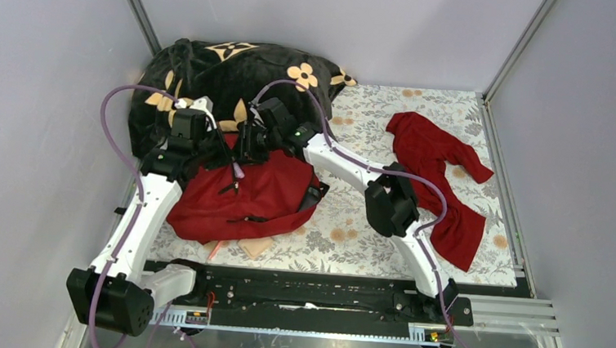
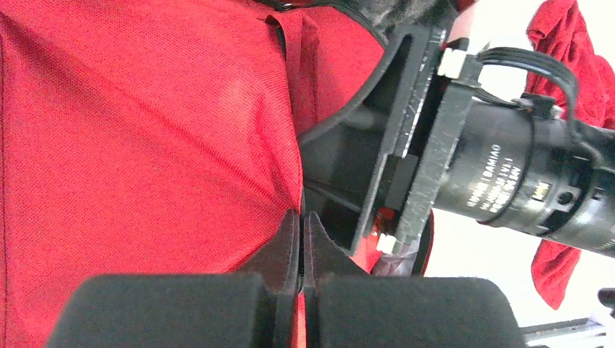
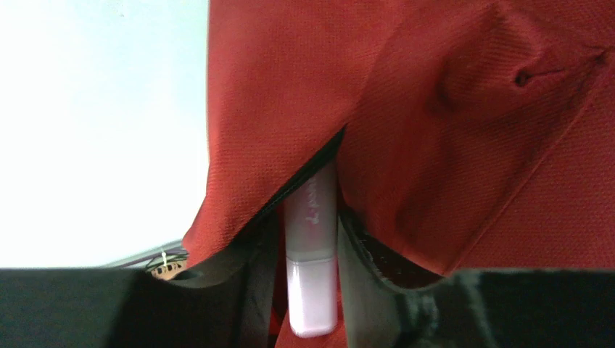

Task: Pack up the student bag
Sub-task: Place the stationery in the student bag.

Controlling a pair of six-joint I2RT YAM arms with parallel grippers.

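- Black plush blanket with orange flowers: heaped far left, outside bag.
- Dark-red fabric backpack: lies near left on floral tablecloth, just in front of blanket.
- Limp red garment: right side, well apart from bag, not packed.
- Left gripper: jaws pressed together, seemingly pinching bag fabric.
- Right gripper: letting go of pale pink-white stick, whose tip is entering black-edged slit.
- Judgement: packing under way, far from finished; closing bag remains.

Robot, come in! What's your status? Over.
Left gripper shut on backpack fabric. Right gripper is letting go of pink marker at backpack's opening. Blanket behind, not blocking.
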